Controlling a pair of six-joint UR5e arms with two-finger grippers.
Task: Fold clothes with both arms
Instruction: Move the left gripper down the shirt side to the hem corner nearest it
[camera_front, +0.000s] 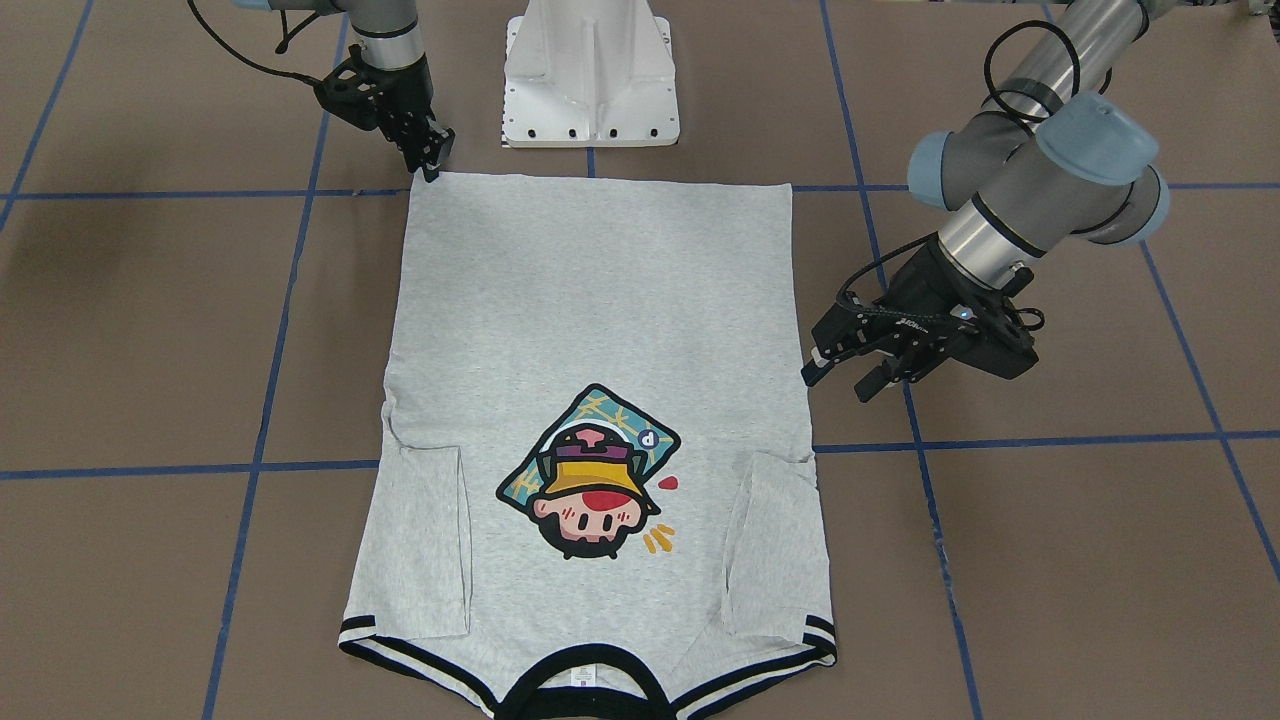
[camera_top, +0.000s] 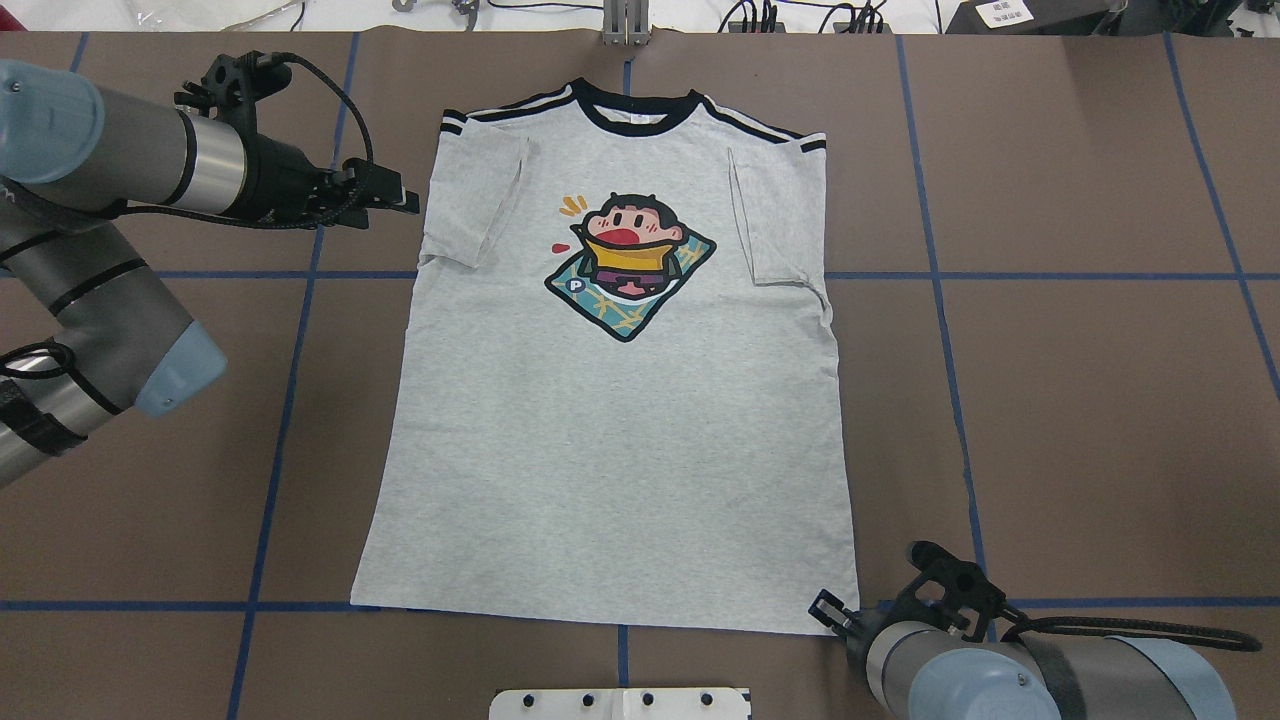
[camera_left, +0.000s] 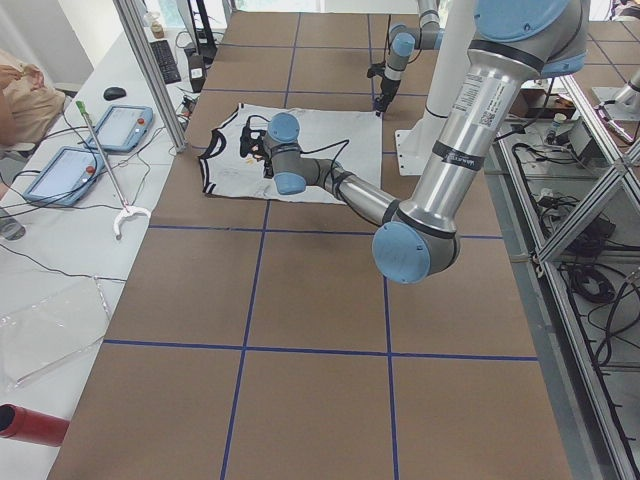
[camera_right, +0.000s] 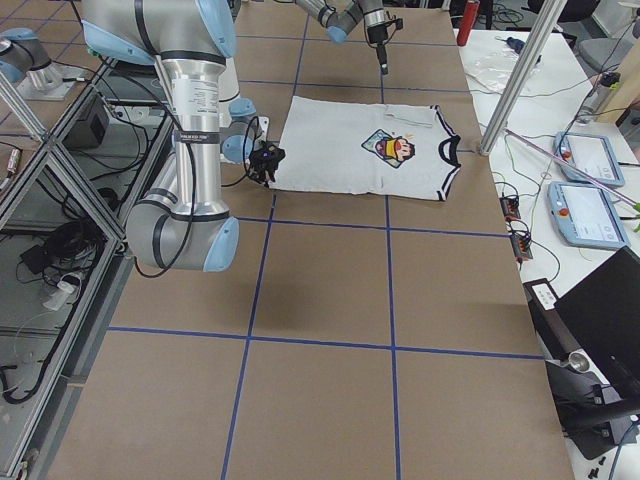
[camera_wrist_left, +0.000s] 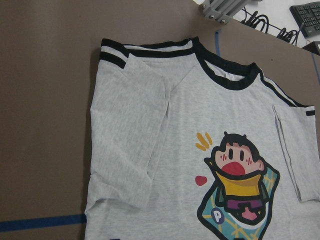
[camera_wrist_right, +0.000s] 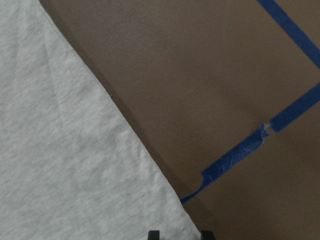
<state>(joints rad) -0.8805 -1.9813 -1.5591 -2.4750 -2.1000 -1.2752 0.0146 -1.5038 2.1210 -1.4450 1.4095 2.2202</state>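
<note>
Overhead exterior: left gripper (camera_top: 400, 199) spread wide, empty, just beside the T-shirt (camera_top: 610, 430) sleeve — right gripper (camera_top: 830, 612) parted at its hem corner. T-shirt lies flat, print up, on the brown table (camera_top: 1090, 420) gridded with blue tape (camera_top: 1100, 276).

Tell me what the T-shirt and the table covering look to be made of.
T-shirt: soft knit, probably cotton jersey; heathered grey flecks, limp creases, matte. Table covering: brown matte sheet, perhaps paper or board; flat, no sheen. Its blue lines: likely adhesive tape, with a torn, overlapped joint.
</note>
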